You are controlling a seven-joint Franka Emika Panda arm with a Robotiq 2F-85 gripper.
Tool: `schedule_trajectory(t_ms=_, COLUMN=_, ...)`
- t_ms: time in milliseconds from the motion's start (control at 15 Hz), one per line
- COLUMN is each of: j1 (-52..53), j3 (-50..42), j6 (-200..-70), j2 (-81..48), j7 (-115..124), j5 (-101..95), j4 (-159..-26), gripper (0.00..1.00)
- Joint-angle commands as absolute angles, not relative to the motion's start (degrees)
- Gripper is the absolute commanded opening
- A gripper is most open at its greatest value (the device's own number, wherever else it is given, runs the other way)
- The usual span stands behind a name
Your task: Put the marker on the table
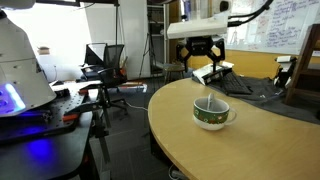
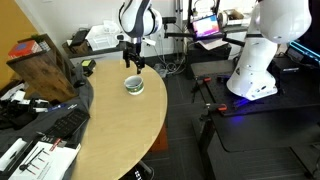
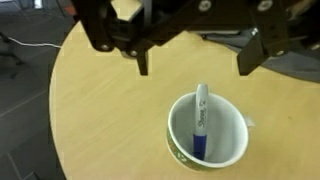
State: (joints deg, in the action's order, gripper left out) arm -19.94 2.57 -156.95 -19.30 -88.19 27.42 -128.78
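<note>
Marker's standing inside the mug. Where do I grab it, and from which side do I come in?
Grip the pale upper end of the marker, coming from straight above. It leans inside the mug with its blue end down at the bottom, so the walls block any approach from the side. The gripper hangs open above it; probably set one finger on each side of the shaft.

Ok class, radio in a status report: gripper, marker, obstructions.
Gripper open, empty, above green patterned mug. Slim blue marker leaning inside mug, not yet on light tan wooden table. Only the mug wall in the way.
</note>
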Motion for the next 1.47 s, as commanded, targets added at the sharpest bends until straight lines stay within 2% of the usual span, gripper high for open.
schedule_trajectory(t_ms=0, j1=-25.96, j3=8.18, j6=-156.38, j2=-25.58, j7=-97.57, j5=33.42, j4=-122.78, gripper=1.0)
schedule_trajectory(t_ms=133, j1=-27.57, j3=9.12, j6=-155.72, j2=-29.17, j7=-98.59, j5=33.71, j4=-119.88, gripper=0.99)
schedule_trajectory(t_ms=333, j1=-29.03, j3=9.25, j6=-154.74, j2=-33.92, j7=-96.85, j5=31.98, j4=-116.1, gripper=0.69)
schedule_trajectory(t_ms=533, j1=-30.07, j3=9.57, j6=-153.55, j2=-37.82, j7=-95.85, j5=30.83, j4=-112.52, gripper=0.44)
schedule_trajectory(t_ms=733, j1=-30.66, j3=9.74, j6=-152.8, j2=-40.08, j7=-95.43, j5=29.83, j4=-110.01, gripper=0.22)
schedule_trajectory(t_ms=800, j1=-30.65, j3=9.63, j6=-152.29, j2=-40.48, j7=-95.22, j5=29.54, j4=-109.45, gripper=0.18)
schedule_trajectory(t_ms=1000, j1=-30.94, j3=9.34, j6=-150.2, j2=-41.26, j7=-95.45, j5=28.47, j4=-108.45, gripper=0.18)
schedule_trajectory(t_ms=1200, j1=-31.03, j3=8.85, j6=-148.91, j2=-41.31, j7=-94.8, j5=28.44, j4=-108.75, gripper=0.34)
schedule_trajectory(t_ms=1400, j1=-31.51, j3=9.15, j6=-148.87, j2=-42.07, j7=-95.0, j5=28.88, j4=-108.28, gripper=0.38)
